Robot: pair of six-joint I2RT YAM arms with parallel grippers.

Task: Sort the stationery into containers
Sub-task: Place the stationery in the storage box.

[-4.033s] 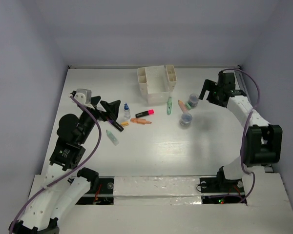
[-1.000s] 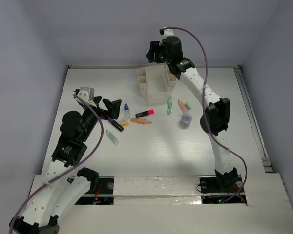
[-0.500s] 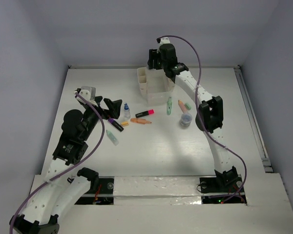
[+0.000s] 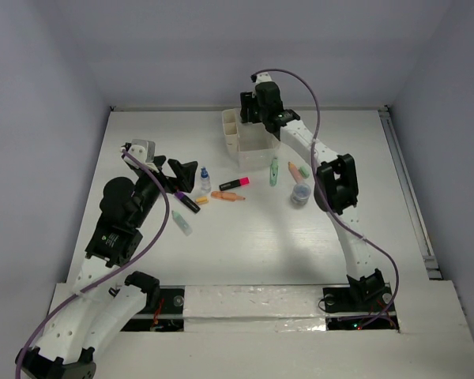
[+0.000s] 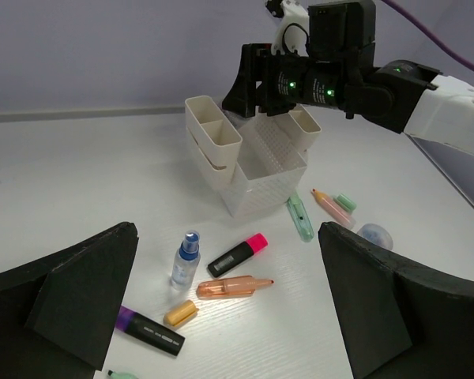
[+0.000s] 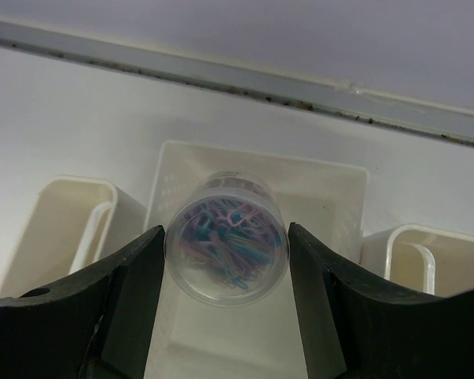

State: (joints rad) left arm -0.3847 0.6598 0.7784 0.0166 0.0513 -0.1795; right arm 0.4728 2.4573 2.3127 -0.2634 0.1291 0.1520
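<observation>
1. Right gripper [image 6: 225, 237]: fingers part-way apart and clamped on either side of a clear round tub [image 6: 226, 251]. The tub was full of coloured paper clips, pink and blue among them.
2. The tub hung directly over the large middle compartment of the white organizer [image 6: 332, 185], with small side compartments visible to either side. Whether its base had dipped below the rim could not be told.
3. The organizer stood at the far middle of the table [image 4: 245, 253], with the right arm reaching across to it.
4. Left gripper [image 5: 227, 235]: jaws spread fully wide, holding nothing, poised above the table and facing the scattered items.
5. Just ahead of the left gripper lay a blue-capped bottle [image 5: 186, 259], upright. Beside it lay a pink-black marker [image 5: 237, 255] and an orange marker [image 5: 233, 286], both flat.
6. Closer in were a black marker [image 5: 150, 332] with a purple band and a short orange piece [image 5: 180, 313], the two close together.
7. Right of the organizer lay a mint green marker [image 5: 300, 219] and a peach marker [image 5: 332, 205] side by side. A second tub [image 5: 373, 234] sat just in front of them.
8. Another mint green item [image 4: 182, 223] lay alone, nearer the left arm.
</observation>
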